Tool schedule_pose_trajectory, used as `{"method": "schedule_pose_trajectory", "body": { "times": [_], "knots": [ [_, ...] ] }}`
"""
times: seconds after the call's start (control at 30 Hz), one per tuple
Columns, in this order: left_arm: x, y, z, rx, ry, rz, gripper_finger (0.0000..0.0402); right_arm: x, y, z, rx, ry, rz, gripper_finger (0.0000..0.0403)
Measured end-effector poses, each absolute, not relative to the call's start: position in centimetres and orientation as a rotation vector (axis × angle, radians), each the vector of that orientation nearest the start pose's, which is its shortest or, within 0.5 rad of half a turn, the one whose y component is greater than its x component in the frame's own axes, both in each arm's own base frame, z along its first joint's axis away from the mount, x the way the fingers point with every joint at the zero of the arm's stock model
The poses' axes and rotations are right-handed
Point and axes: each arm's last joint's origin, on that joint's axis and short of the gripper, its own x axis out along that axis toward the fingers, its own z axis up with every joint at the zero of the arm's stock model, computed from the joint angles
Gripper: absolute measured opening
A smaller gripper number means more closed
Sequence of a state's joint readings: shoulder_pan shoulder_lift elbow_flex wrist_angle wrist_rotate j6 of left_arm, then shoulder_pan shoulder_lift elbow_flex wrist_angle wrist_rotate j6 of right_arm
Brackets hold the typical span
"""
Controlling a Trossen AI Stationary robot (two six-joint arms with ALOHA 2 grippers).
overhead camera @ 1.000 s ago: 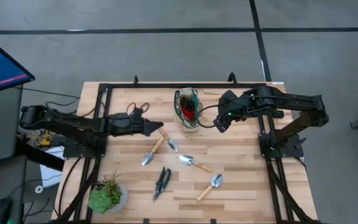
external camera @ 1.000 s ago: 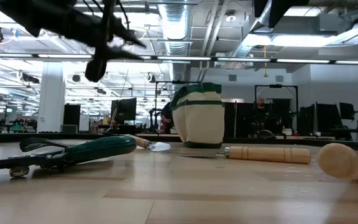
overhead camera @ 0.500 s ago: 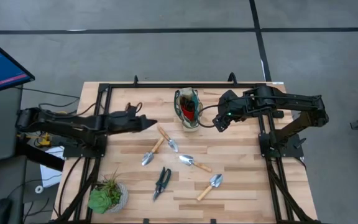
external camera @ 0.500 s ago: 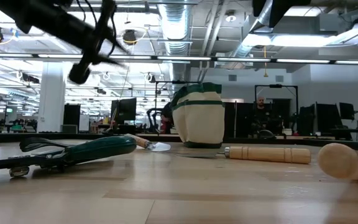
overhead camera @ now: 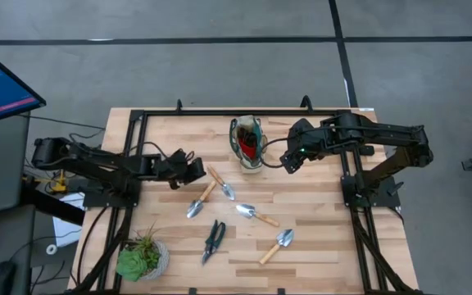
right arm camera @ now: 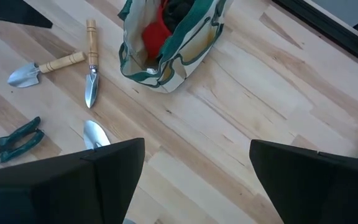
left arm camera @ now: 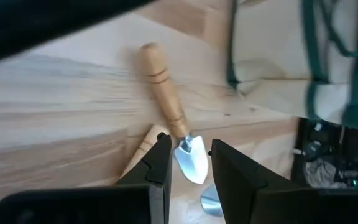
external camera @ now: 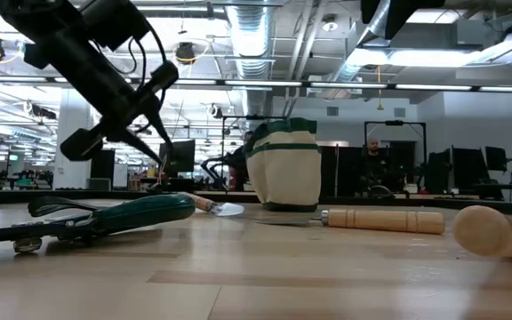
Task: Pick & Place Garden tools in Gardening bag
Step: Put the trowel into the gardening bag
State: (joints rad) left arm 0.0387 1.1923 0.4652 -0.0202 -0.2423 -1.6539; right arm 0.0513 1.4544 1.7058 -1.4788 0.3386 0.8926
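The gardening bag stands upright at the table's far middle, with a red item inside; it also shows in the low view. Several wooden-handled trowels lie on the table: one just right of my left gripper, another, a third and a fourth. The green-handled shears lie toward the near edge. My left gripper is open and empty, hovering by the first trowel. My right gripper is open and empty, just right of the bag.
A round pot with a green plant stands at the near left corner. A black frame rail runs along the far edge and both sides. Bare wood lies between the tools and the right rail.
My left gripper has drawn back from the first trowel toward the table's left edge, tipped its fingers downward and come lower. The tools and the bag have stayed where they were.
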Motion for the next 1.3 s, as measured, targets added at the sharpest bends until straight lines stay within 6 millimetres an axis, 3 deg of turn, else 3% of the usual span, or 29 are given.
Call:
{"method": "schedule_pose_trajectory", "body": {
  "times": [0.13,0.23,0.43,0.67,0.83,1.3],
  "knots": [
    [21.7,1.6,16.1,-1.486,0.355,0.832,0.0072,24.5,0.3,39.6,0.534,0.98,-0.747,0.0283],
    [21.7,1.6,16.1,-1.486,0.355,0.827,0.0072,25.7,0.4,39.3,0.522,0.952,-0.712,0.0283],
    [21.2,1.4,17.5,-1.489,0.315,0.76,0.0072,30.1,1.0,37.2,0.486,0.962,-0.569,0.0283],
    [18.9,1.0,21.9,-1.341,0.152,0.571,0.0072,36.2,1.8,34.3,0.534,0.88,-0.375,0.0283],
    [17.0,1.0,24.3,-1.255,0.04,0.482,0.0072,38.9,2.0,32.1,0.528,0.853,-0.337,0.0283],
    [14.7,1.0,26.4,-1.191,-0.07,0.38,0.0072,46.6,2.0,25.7,0.38,0.88,-0.337,0.0281]
  ]
}}
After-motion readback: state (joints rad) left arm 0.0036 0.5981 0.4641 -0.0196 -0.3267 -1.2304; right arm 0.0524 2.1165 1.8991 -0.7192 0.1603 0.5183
